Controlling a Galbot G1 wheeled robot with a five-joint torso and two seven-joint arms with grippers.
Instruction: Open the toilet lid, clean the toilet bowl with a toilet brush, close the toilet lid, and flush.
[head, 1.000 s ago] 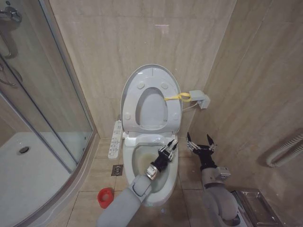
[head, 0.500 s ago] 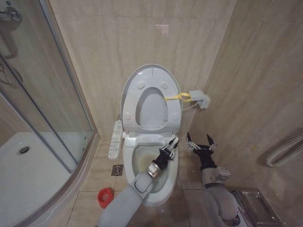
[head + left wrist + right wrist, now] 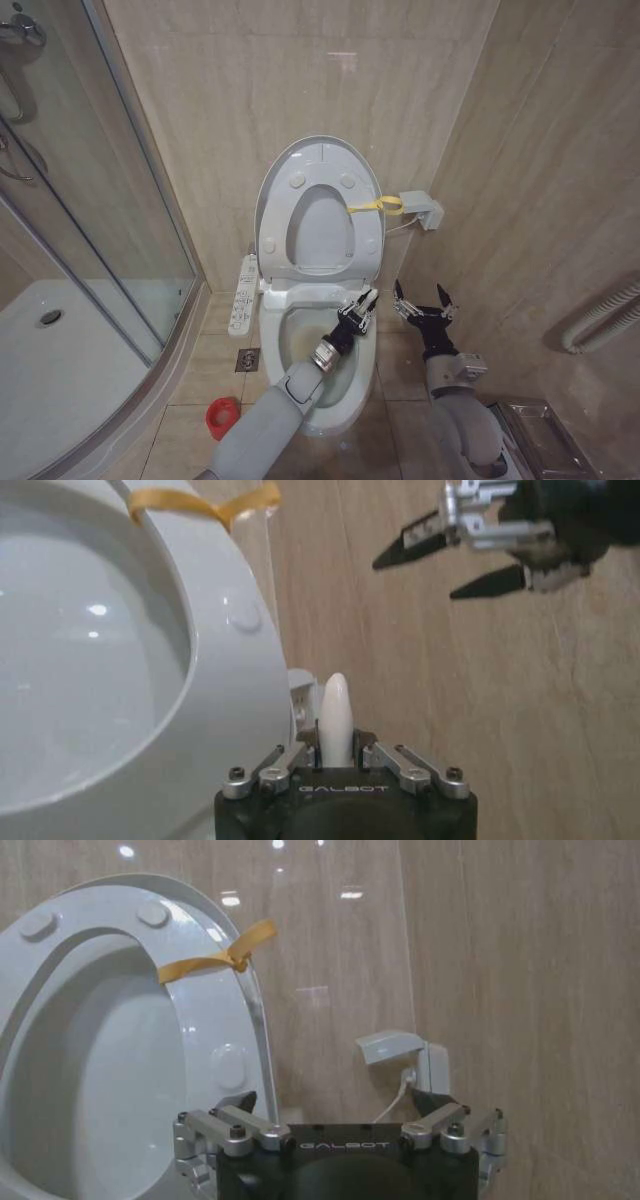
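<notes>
The toilet lid (image 3: 322, 228) stands upright against the wall with the ring seat (image 3: 300, 262) in front of it and a yellow strap (image 3: 376, 206) at its edge. Below lies the toilet bowl (image 3: 298, 340), stained brownish inside. My left gripper (image 3: 358, 308) hovers over the bowl's back right rim, shut on the toilet brush's white handle (image 3: 335, 712); the bristle head is hidden. The red holder cup (image 3: 222, 417) sits on the floor to the left. My right gripper (image 3: 420, 302) hangs open beside the bowl, also seen in the left wrist view past the lid (image 3: 80, 645).
A glass shower enclosure (image 3: 100, 200) with a white tray (image 3: 60, 370) takes up the left. A control panel (image 3: 243, 292) juts from the toilet's left side. A wall socket box (image 3: 420, 208) sits right of the lid. A metal tray (image 3: 545, 430) and a hose (image 3: 600, 320) lie at right.
My left gripper has crept a little farther toward the bowl's back right rim with the handle in it. The right arm has stayed put.
</notes>
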